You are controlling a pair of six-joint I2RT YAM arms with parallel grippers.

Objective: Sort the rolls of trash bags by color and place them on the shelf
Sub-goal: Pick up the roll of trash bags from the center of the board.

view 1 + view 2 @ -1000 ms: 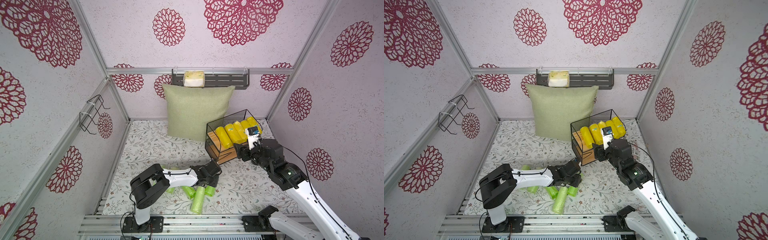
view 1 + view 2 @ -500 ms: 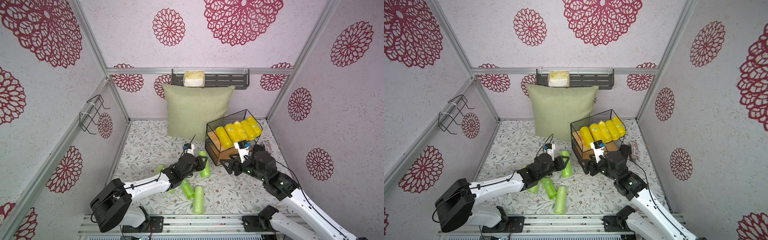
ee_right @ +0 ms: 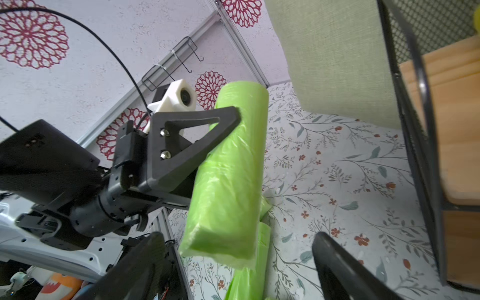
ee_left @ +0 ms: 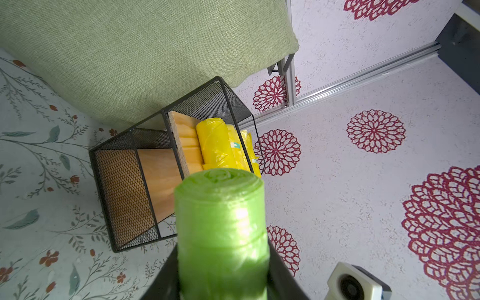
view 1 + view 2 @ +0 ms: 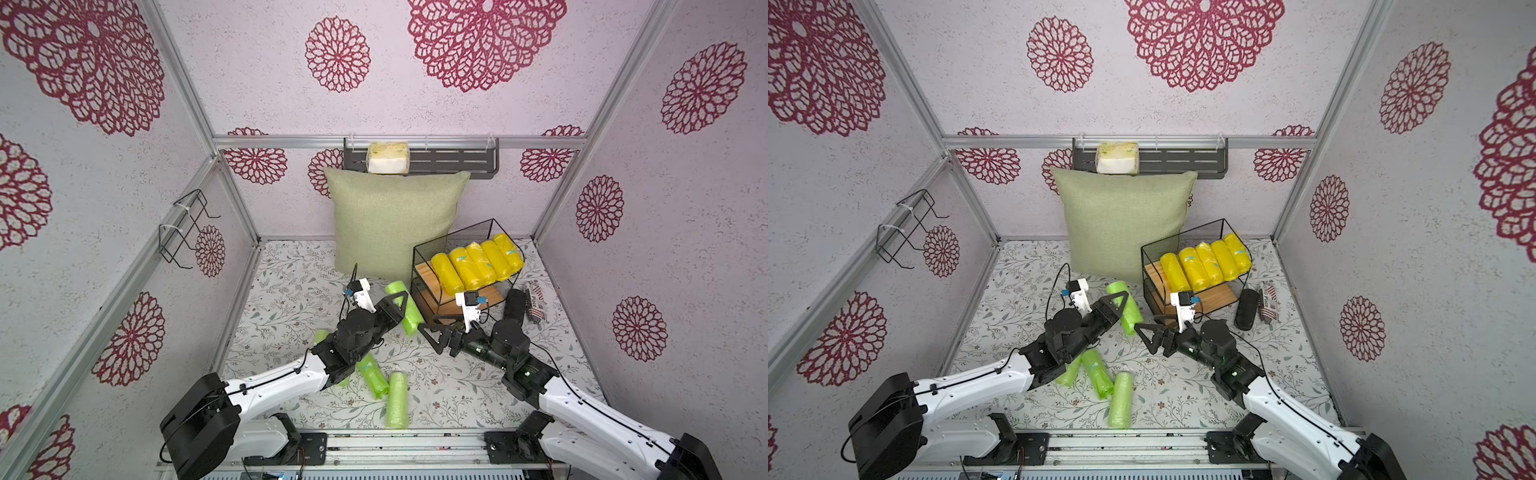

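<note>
Nearest: several loose green rolls (image 5: pixel 397 399) lie on the table (image 5: pixel 286 299), by the left arm.

Left hand (image 5: pixel 400 308) is clamped tight across a green roll (image 5: pixel 409 318). The roll is tilted and lifted off the table.

Right hand (image 5: pixel 441 338) is spread wide and empty. It faces the roll's lower end from just beside it, not touching.

Beyond: the shelf (image 5: pixel 417 266). Five yellow rolls (image 5: pixel 478 266) fill its top board, and the lower board (image 5: pixel 434 300) is bare.

Step looks like a hand-over, or placing direct. Best if the right hand closes on the free end before the left lets go. The roll then goes in low, clear of the wire frame.
</note>
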